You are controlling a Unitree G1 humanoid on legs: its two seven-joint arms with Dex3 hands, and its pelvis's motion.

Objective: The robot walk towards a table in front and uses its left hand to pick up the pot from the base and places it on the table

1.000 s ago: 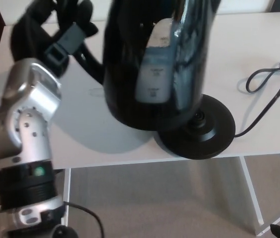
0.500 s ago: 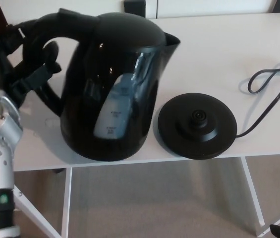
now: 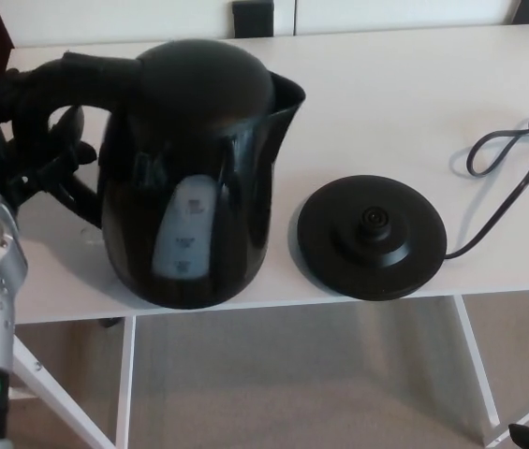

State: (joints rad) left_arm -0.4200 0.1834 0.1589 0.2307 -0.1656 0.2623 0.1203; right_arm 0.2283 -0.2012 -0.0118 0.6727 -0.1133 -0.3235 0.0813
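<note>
The black pot [image 3: 189,178], an electric kettle with a pale water window, stands upright on the white table [image 3: 404,75], to the left of its round black base [image 3: 373,237]. The base is bare, with its centre pin showing. My left hand [image 3: 35,140] is shut on the pot's handle at the far left, with the silver forearm below it. Only a tip of the right hand shows, at the bottom right corner.
A black cord [image 3: 512,159] loops from the base toward the table's right edge. The table's front edge runs just under the pot and base, with white legs and grey floor below. A dark object [image 3: 253,17] sits at the back edge.
The pot came down from above the base and moved left; it now stands on the table beside the base. My left arm went left and down with it.
</note>
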